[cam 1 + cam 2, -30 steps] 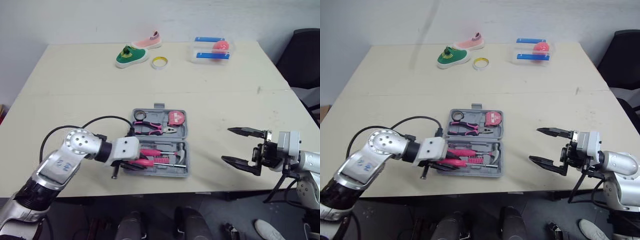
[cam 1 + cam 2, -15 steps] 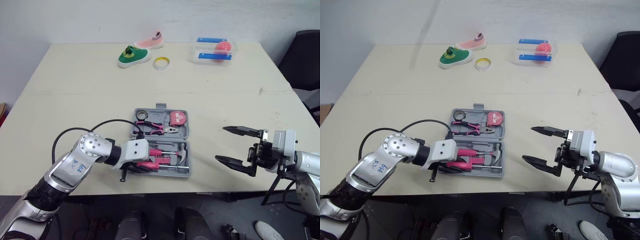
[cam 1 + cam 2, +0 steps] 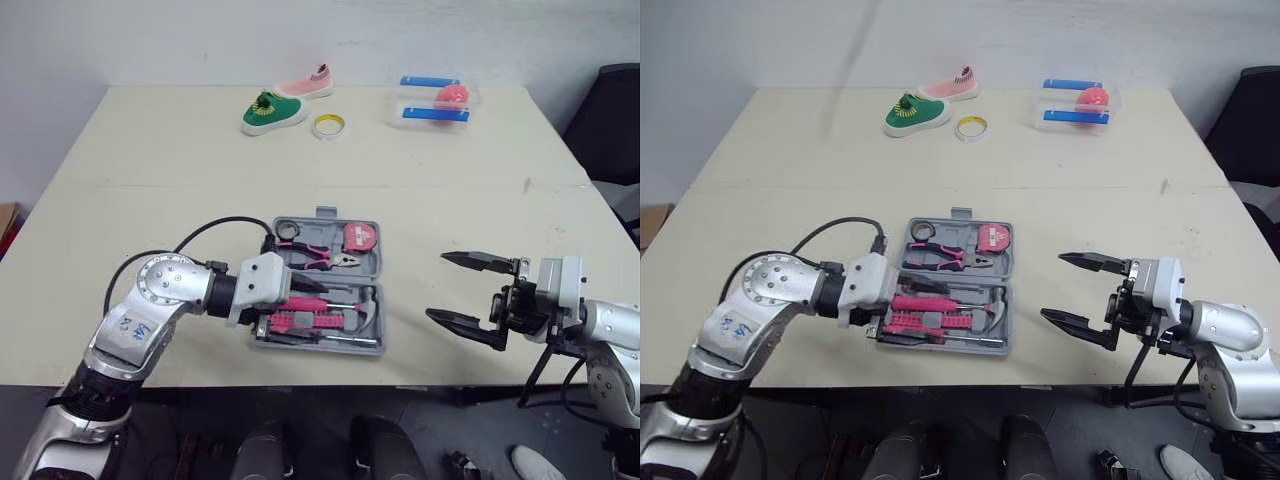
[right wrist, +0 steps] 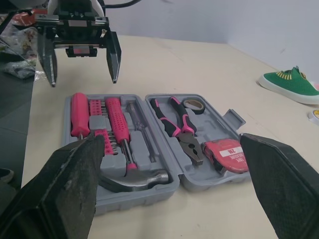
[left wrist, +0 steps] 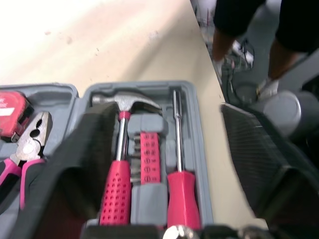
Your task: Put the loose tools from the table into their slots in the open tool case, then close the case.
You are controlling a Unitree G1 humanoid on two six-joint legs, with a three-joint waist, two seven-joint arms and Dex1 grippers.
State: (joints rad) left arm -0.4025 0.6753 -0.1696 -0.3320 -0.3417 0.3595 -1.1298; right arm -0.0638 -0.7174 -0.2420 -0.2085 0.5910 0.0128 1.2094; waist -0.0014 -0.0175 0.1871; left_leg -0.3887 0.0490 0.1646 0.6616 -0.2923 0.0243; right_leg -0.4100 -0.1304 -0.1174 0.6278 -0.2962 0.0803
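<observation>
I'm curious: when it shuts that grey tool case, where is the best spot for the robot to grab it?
Probably the small tab on the far rim of the tool case, coming from above. The case lies open flat with its fold across the middle, so that edge is farthest from the fold and swings over easiest. The open right pincer is empty.
</observation>
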